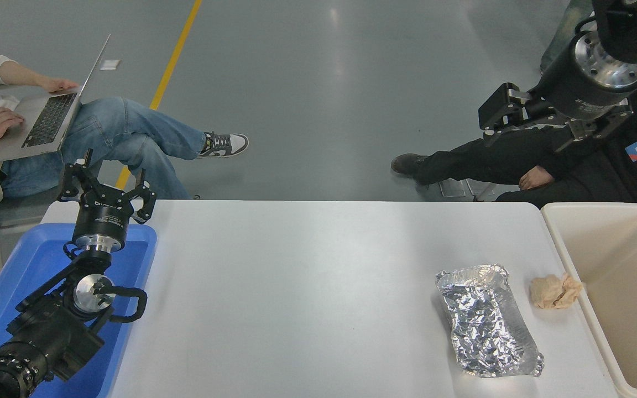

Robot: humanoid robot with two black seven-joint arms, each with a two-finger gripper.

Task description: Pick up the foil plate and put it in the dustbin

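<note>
**Reach not yet begun**

We see the foil plate [488, 320] lying flat on the white table [296, 287] at lower right, a crumpled paper wad [554, 291] between it and the dustbin [573, 265]. Our right gripper [498, 117] hangs high at upper right, fingers apart and empty. Our left gripper [105, 190] is parked open over the blue tray [14, 287]. Next, we judge, comes a descent onto the plate's rim.

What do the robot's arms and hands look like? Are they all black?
Mostly black. Each arm is made of chunky round sections with shiny silver metal rings at the joints. The left pincer has thin black fingers on a round black wrist with small white lettering, and a black cable loops beside that arm. The right pincer has blockier black fingers below a big silver disc with bolts.
</note>
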